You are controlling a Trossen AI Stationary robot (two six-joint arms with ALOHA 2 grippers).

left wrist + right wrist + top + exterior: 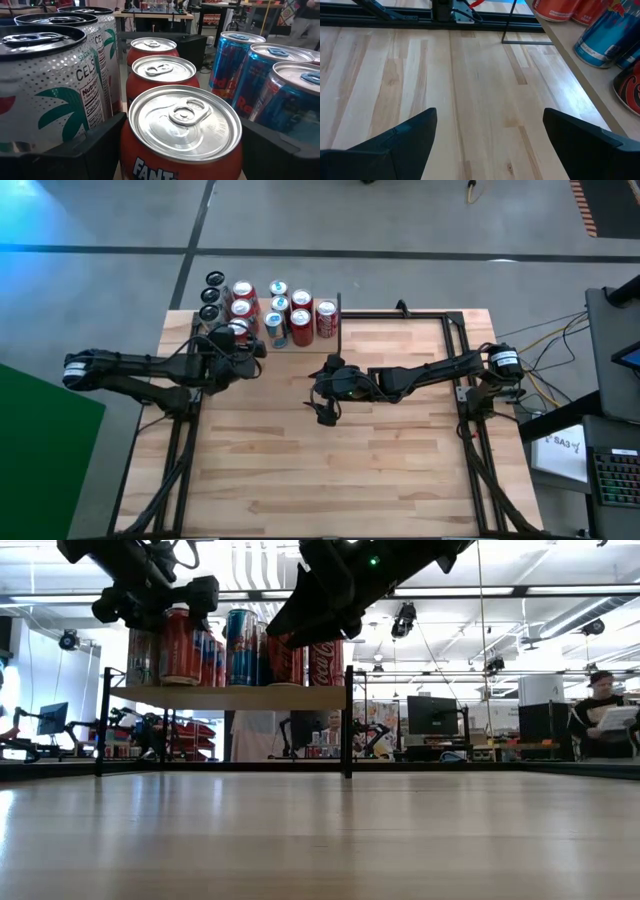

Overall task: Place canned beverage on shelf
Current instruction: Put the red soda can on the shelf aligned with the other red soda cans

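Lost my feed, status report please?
Left claw astride orange Fanta can on light wooden shelf. Right claw open, empty, above tabletop. Neighbouring cans crowd both sides.
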